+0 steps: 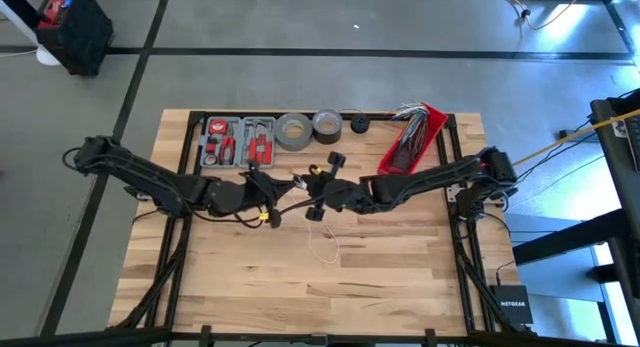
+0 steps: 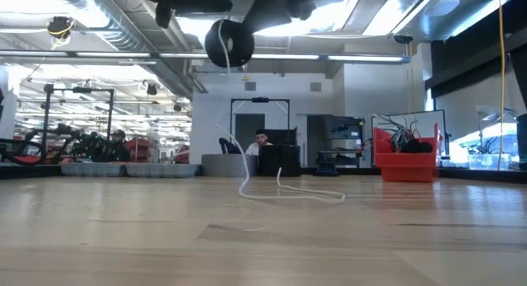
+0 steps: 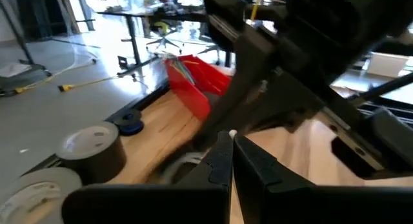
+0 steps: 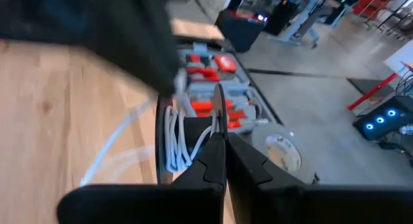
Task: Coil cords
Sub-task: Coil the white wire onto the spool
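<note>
The thin white cable (image 2: pixel 247 183) hangs from both grippers above the table's middle. Its lower end (image 1: pixel 322 245) lies in a loose curl on the wood. A black round spool (image 2: pixel 229 43) hangs high up at the grippers. My left gripper (image 1: pixel 285 190) and my right gripper (image 1: pixel 315 195) meet tip to tip, the left shut on the cable, the right on the rim of the black spool. In the right wrist view, several turns of the cable (image 4: pixel 175 141) lie side by side at the fingertips. My left gripper pinches the cable between its two fingertips, where a small white bit (image 3: pixel 232 133) shows. It comes level from the table's left. My right arm stands close in front and hides the rest. My right gripper pinches between its fingertips the rim of the black spool that holds the bundle of turns. It comes level from the table's right. The bundle is lifted clear, and slack cable hangs below it to the table.
Along the far edge stand a grey tool tray with red tools (image 1: pixel 238 140), two tape rolls (image 1: pixel 293 131) (image 1: pixel 327 124), a small black round piece (image 1: pixel 359 124) and a red bin of wires (image 1: pixel 412 139). Bare wood lies on the near half (image 1: pixel 300 287).
</note>
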Robot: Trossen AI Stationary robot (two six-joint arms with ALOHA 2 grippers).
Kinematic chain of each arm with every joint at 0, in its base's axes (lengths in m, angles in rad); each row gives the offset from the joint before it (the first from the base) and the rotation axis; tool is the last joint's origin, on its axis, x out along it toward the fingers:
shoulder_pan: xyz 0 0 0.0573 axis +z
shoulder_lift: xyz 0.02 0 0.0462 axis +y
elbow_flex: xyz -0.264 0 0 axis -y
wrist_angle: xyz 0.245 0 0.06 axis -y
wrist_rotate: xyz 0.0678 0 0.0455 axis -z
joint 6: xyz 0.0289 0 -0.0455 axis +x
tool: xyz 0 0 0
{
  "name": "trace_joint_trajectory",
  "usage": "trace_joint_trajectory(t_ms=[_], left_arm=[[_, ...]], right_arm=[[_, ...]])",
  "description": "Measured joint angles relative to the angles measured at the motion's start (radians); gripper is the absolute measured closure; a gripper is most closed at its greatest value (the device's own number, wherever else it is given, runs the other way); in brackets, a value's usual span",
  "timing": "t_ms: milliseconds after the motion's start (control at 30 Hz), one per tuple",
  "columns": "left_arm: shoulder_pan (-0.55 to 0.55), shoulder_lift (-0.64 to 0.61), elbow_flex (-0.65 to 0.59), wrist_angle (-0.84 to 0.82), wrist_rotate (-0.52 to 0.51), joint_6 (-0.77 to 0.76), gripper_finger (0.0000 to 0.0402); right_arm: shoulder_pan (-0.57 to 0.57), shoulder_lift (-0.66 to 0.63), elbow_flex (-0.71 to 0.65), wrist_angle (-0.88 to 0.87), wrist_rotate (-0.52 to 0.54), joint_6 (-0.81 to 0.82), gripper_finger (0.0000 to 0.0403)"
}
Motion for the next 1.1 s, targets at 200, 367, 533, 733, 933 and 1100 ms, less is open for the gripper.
trace_joint_trajectory(t_ms=[200,367,533,733,933,1100], left_arm=[[0.002,0.034,0.000,0.069,0.043,0.020,0.0400],[0.002,0.051,0.001,0.100,0.046,0.055,0.0400],[0.009,0.052,0.002,0.101,0.047,0.075,0.0400],[0.026,0.060,0.005,0.106,0.048,0.076,0.0400],[0.043,0.067,0.006,0.102,0.058,0.077,0.0400],[0.048,0.072,0.005,0.093,0.060,0.100,0.0400]], right_arm=[[0.000,0.000,-0.001,0.112,0.059,-0.003,0.0397],[0.000,-0.010,-0.001,0.197,0.083,-0.031,0.0397],[0.003,-0.025,-0.002,0.276,0.074,-0.062,0.0397],[0.003,-0.075,-0.003,0.304,0.046,-0.079,0.0397],[0.002,-0.127,-0.004,0.303,-0.015,-0.079,0.0397],[0.002,-0.166,-0.004,0.307,-0.033,-0.079,0.0397]])
